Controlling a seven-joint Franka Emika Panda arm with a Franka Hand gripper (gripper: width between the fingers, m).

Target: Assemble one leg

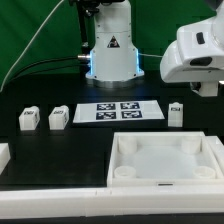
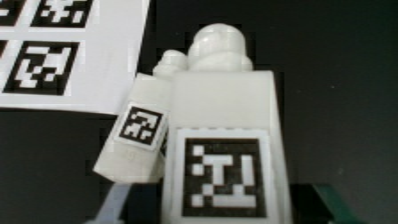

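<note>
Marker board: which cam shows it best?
Exterior view. The marker board shows whole there, with all four tags in frame. The wrist view catches only one corner of it, and the frame edge cuts off most of its tags.

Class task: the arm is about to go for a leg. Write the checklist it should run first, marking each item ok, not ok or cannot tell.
1. Small white square-sided plastic leg centred in the wrist view: ok.
2. That leg clear of its neighbours: ok, a second tagged white leg lies well below it.
3. Two-finger gripper open: cannot tell.
4. Large white raised-rim square panel lying flat: ok.
5. Flat white marker board uncovered: ok.
</note>
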